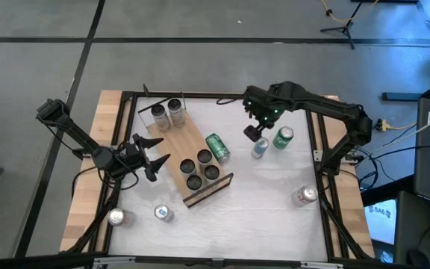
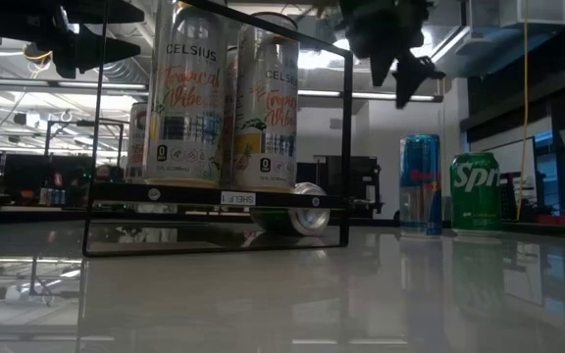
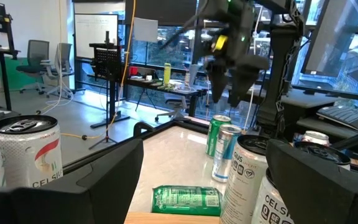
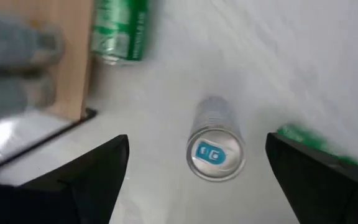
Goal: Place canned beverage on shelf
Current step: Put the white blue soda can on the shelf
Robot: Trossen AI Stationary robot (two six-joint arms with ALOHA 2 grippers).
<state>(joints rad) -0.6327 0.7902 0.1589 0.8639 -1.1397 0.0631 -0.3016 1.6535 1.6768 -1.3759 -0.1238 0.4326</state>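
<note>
The shelf (image 1: pixel 192 161) is a light-wood board lying slantwise at mid-table, with several upright cans on it. A green can (image 1: pixel 217 147) lies on its side at the shelf's right edge. A slim blue can (image 1: pixel 260 148) and a green soda can (image 1: pixel 283 137) stand upright on the table to the right. My right gripper (image 4: pixel 197 143) is open, pointing down, high above the blue can (image 4: pixel 215 149); the low view shows it (image 2: pixel 405 64) well clear of the can's top (image 2: pixel 420 139). My left gripper (image 1: pixel 155 157) is open and empty beside the shelf's left side.
Loose cans stand on the table at the near right (image 1: pixel 304 196) and near left (image 1: pixel 163 213), (image 1: pixel 116 217). A dark frame (image 1: pixel 321 134) runs around the white table top. The room beyond shows desks and chairs.
</note>
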